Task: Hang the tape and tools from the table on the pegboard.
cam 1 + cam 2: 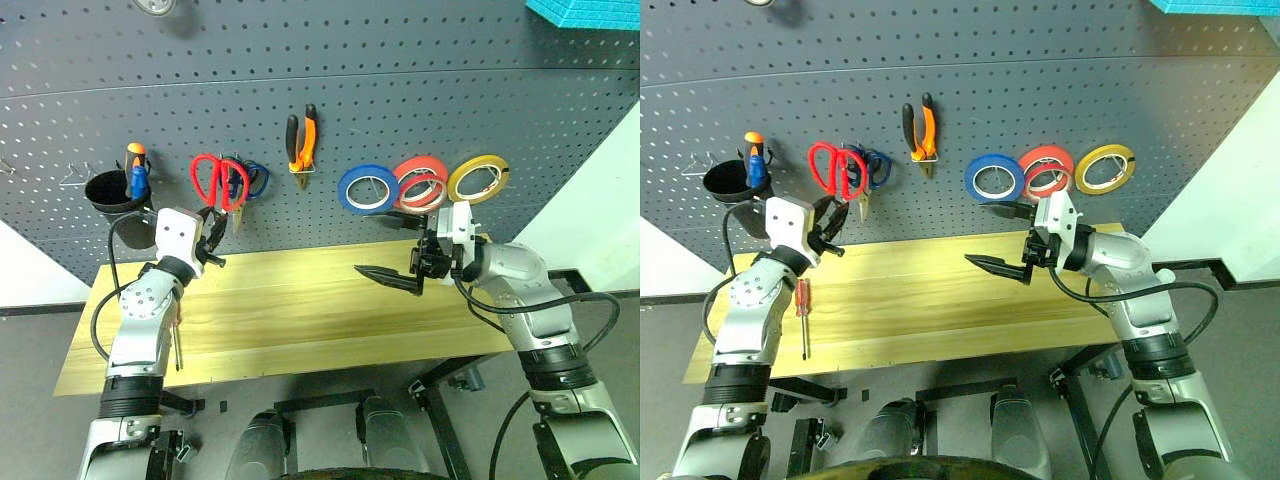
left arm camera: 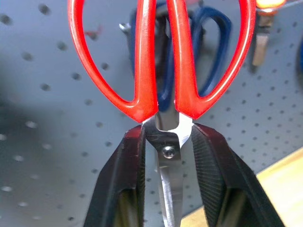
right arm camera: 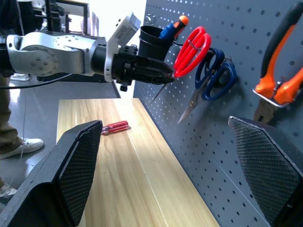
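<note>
1. Both my left gripper's (image 2: 171, 142) jaws are opening around the red scissors (image 2: 161, 56) at the pivot, one finger on each side of the steel, narrowly parted around it.
2. My right gripper (image 1: 1012, 240) is hanging with its jaws spread wide and holding nothing, above the table (image 1: 940, 300) and just in front of the pegboard (image 1: 940, 90).
3. I am seeing the red scissors with handles up against the pegboard and blades pointing down, long axis close to upright; the blue scissors (image 1: 876, 168) are sitting right behind them.
4. I am seeing the pliers (image 1: 919, 132) hanging on a hook, handles up, nose down.
5. I am seeing the thin red tape (image 1: 432, 192) hanging on the board between the blue roll (image 1: 367, 189) and the yellow roll (image 1: 478, 178), overlapping the thicker red roll (image 1: 418, 170).
6. I am seeing the red screwdriver (image 1: 801, 312) lying on the table near its left end, shaft pointing toward the front edge.
</note>
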